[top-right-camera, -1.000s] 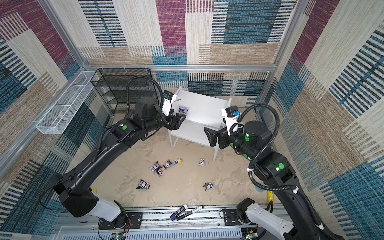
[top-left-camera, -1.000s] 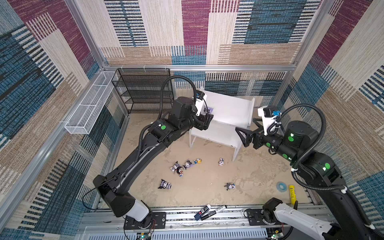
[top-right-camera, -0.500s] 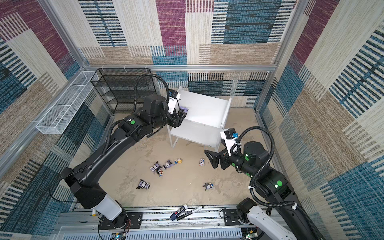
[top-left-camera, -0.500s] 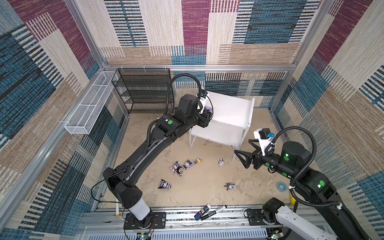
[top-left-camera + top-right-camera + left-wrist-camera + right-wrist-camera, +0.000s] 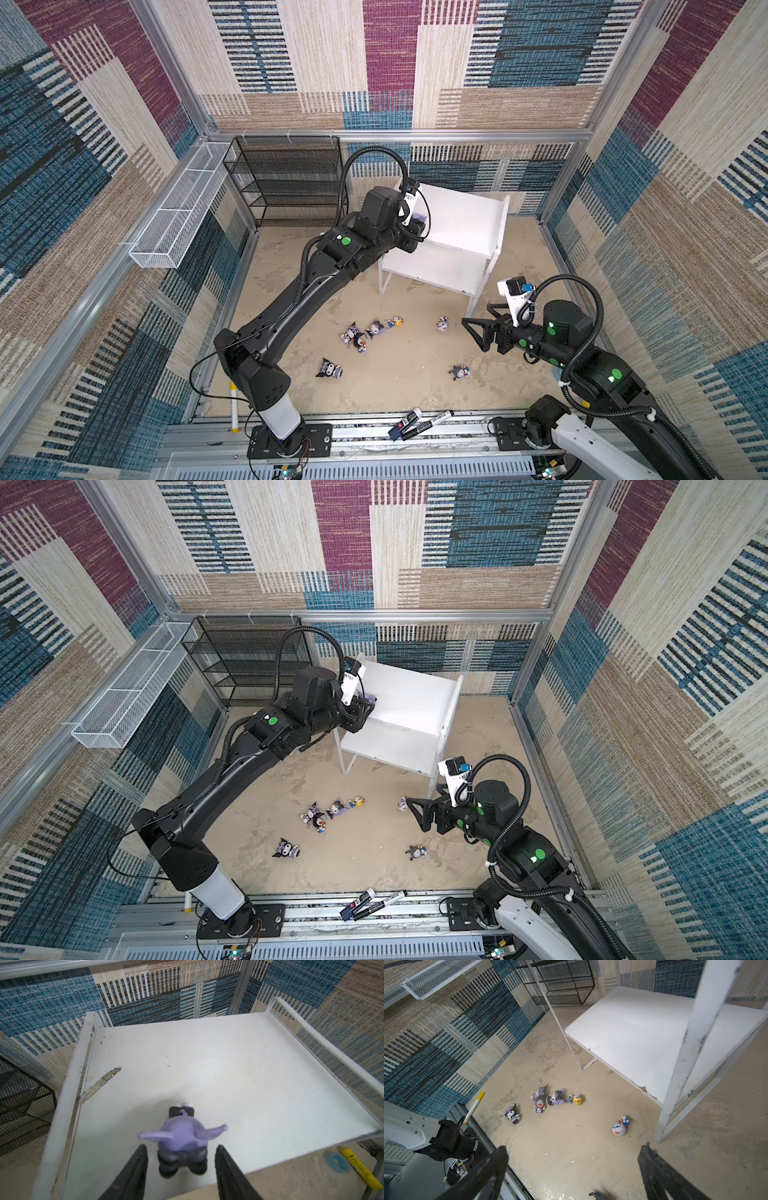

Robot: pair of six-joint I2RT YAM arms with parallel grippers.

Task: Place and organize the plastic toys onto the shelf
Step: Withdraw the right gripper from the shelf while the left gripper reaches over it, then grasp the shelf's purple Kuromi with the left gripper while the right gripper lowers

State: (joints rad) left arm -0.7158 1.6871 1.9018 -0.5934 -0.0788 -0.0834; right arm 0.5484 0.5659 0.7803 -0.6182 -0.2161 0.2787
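The white two-tier shelf (image 5: 461, 216) (image 5: 411, 696) stands at the back of the floor. A lilac-hooded toy (image 5: 182, 1136) (image 5: 370, 697) stands on the top panel (image 5: 228, 1064) near its front edge. My left gripper (image 5: 181, 1147) (image 5: 417, 230) is open around it, with a gap showing on each side. Several more toys lie on the floor: a cluster (image 5: 365, 332) (image 5: 548, 1098), a black-hooded one (image 5: 330, 368) (image 5: 512, 1114), a white-and-blue one (image 5: 441, 323) (image 5: 619, 1127) and one nearer the front (image 5: 460, 372). My right gripper (image 5: 476, 313) (image 5: 574, 1147) hangs open and empty, beside the shelf's front right leg (image 5: 666, 1122).
A black wire-mesh rack (image 5: 286, 178) and a long white wire basket (image 5: 178, 212) stand at the back left. Two black-and-white markers (image 5: 419, 422) lie on the front rail and a yellow-capped one (image 5: 473, 1108) by the left base. A yellow stick (image 5: 359, 1167) and a blue disc (image 5: 337, 1161) lie right of the shelf.
My left gripper has reached in over the shelf top and narrowed around the lilac toy. My right arm has dropped from the shelf's front but is still well above the floor.
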